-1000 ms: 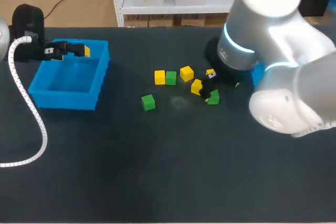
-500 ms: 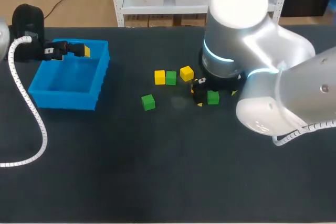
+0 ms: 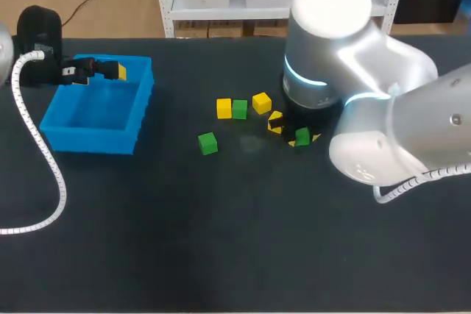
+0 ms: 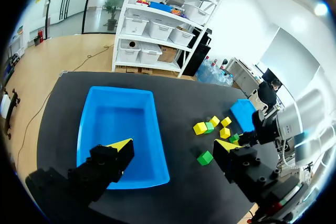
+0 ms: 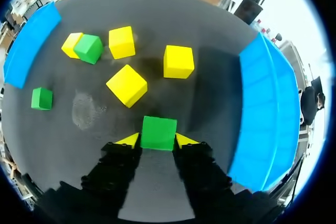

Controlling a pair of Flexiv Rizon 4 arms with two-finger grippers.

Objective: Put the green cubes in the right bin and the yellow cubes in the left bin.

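My right gripper (image 5: 158,140) is down on the table, shut on a green cube (image 5: 158,132) (image 3: 302,136) held between its yellow tips. Just ahead of it lie several yellow cubes, the nearest (image 5: 126,85) tilted, another (image 5: 178,61) beyond. A green cube (image 3: 240,109) touches a yellow one (image 3: 224,108); a lone green cube (image 3: 207,143) sits nearer the front. The right bin (image 5: 273,103) stands beside the gripper, hidden by my right arm in the head view. My left gripper (image 4: 173,146) hangs open and empty over the far rim of the left bin (image 3: 140,108).
Both bins are blue; the left bin's floor (image 4: 118,129) shows no cubes. The cubes cluster mid-table between the bins. My bulky right arm (image 3: 368,71) covers the table's right side. The table's front half is bare black surface.
My right arm turned and lowered over the green cube, and its fingers closed onto the cube. The left arm has stayed still.
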